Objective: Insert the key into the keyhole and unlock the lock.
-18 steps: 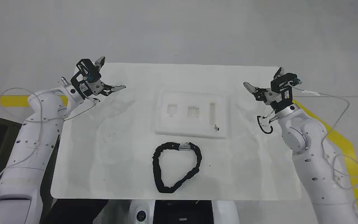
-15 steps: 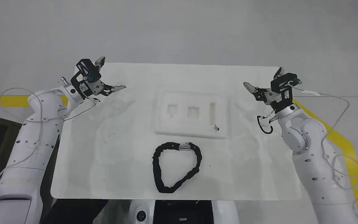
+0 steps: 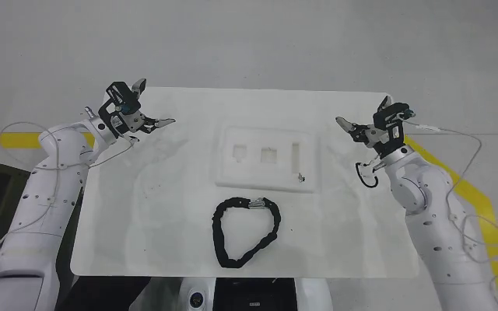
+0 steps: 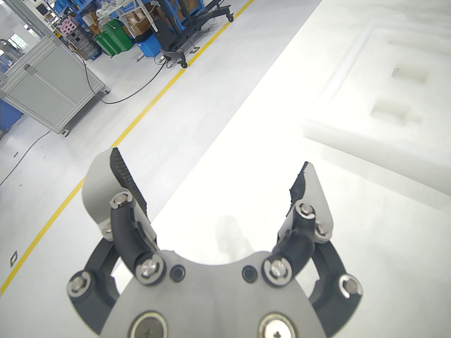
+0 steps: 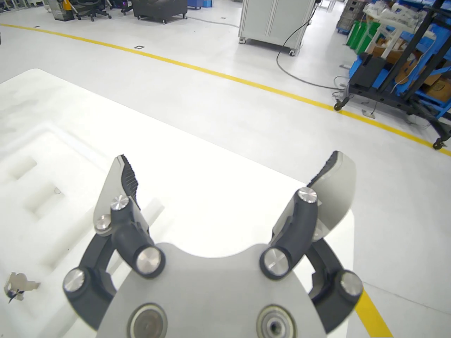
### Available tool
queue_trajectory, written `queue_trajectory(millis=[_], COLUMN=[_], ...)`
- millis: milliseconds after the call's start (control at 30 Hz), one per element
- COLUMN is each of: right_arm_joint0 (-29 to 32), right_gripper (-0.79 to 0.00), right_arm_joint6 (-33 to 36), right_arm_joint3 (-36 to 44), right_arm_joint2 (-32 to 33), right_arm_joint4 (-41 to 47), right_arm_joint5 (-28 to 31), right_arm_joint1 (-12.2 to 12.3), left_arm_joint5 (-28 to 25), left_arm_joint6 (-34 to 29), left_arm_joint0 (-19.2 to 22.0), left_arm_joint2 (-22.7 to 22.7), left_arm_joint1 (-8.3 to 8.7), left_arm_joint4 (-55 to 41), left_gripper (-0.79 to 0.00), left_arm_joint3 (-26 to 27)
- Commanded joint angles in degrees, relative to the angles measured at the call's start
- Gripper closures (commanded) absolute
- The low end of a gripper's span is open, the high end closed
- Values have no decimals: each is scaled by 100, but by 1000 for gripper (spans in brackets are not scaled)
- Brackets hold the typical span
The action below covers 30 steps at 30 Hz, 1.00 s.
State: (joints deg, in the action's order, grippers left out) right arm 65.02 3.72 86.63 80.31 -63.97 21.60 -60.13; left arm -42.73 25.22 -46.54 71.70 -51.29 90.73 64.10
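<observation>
Spread wide and empty at opposite edges of the table [image 3: 140, 218]: left gripper [image 3: 159, 123], right gripper [image 3: 346, 124]. Well apart from both, at a corner of the foam tray [image 3: 233, 180], what looks like the key [image 3: 301, 177]; near it, on the table, the chain lock [image 3: 247, 231]. Apparently step one, key not yet picked. Next: bring the right gripper over, pinch that small key precisely.

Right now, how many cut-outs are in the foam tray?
3. All are in the foam tray: the left square pocket, the middle square pocket, and the narrow slot on the right side. The top view shows the whole tray, so none looks hidden.
</observation>
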Motion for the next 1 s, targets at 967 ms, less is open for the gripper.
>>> queue_trajectory(millis=[967], right_arm_joint0=[503], right_gripper=[-785], right_arm_joint6=[4619], right_arm_joint3=[2269], right_arm_joint2=[-356], right_arm_joint4=[1958], right_arm_joint5=[-813], right_arm_joint1=[20], left_arm_joint5=[0], left_arm_joint6=[0], left_arm_joint0=[0], left_arm_joint2=[0], left_arm_joint1=[0], left_arm_joint4=[0], left_gripper=[-785], left_arm_joint3=[0])
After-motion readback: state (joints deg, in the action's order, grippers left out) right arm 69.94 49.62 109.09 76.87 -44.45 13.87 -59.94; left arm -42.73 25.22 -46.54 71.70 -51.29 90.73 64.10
